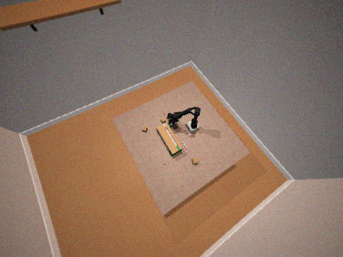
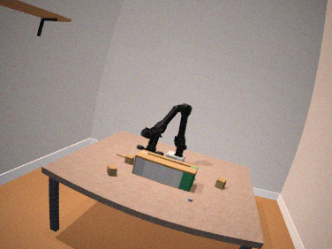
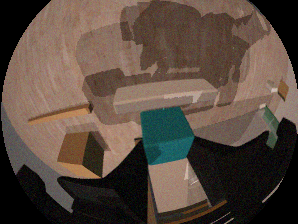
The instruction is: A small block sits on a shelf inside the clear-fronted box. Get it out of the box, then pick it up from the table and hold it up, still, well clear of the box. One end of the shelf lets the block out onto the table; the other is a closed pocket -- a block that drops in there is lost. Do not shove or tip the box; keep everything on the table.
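Reaching down behind the box (image 2: 164,172) on the counter (image 2: 146,204), the gripper (image 2: 146,146) is seen with jaws clamped on a small teal block (image 3: 166,136).

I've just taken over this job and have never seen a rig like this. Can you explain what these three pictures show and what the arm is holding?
The black jointed arm is the robot, and its tip is a two-fingered gripper. One picture looks down from the ceiling, one looks from the side across the table, and the round one looks from the arm's wrist. On the table stands a long box with a clear front and a green end. Three small tan blocks lie around it. The gripper is low behind the box and is closed on a small teal block.
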Controlling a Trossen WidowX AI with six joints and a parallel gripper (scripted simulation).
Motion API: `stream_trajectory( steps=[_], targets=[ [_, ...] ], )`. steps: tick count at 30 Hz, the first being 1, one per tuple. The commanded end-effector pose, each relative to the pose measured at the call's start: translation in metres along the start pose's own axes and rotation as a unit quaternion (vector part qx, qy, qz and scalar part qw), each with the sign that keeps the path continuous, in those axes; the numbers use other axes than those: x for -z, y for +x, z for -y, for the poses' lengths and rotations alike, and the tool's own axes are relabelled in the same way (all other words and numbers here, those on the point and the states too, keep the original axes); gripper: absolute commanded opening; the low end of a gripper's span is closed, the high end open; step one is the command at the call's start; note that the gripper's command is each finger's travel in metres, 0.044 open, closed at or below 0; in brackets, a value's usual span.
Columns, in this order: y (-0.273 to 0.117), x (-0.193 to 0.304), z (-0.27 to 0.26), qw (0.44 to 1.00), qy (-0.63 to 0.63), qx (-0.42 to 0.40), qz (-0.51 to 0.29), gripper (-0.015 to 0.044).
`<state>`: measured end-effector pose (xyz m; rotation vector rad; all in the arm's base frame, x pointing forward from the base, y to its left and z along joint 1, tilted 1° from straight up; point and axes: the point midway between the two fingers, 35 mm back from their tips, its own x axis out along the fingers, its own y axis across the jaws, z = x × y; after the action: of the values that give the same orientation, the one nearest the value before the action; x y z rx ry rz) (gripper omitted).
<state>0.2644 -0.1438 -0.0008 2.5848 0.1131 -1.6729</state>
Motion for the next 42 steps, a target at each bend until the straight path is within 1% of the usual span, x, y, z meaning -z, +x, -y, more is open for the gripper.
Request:
stream_trajectory(
  steps=[1, 4, 9, 21, 34, 42],
  targets=[
    [-0.021, 0.011, -0.002, 1.0, -0.002, -0.004, -0.002, 0.0],
    [-0.035, 0.015, -0.001, 1.0, -0.003, -0.005, -0.003, 0.0],
    [-0.038, 0.017, 0.0, 1.0, 0.003, -0.007, -0.003, 0.0],
    [-0.083, 0.031, 0.017, 0.992, 0.112, -0.052, -0.014, 0.0],
    [-0.133, 0.035, 0.038, 0.967, 0.232, -0.093, -0.048, 0.0],
    [-0.136, 0.035, 0.039, 0.965, 0.239, -0.095, -0.05, 0.0]
  ],
)
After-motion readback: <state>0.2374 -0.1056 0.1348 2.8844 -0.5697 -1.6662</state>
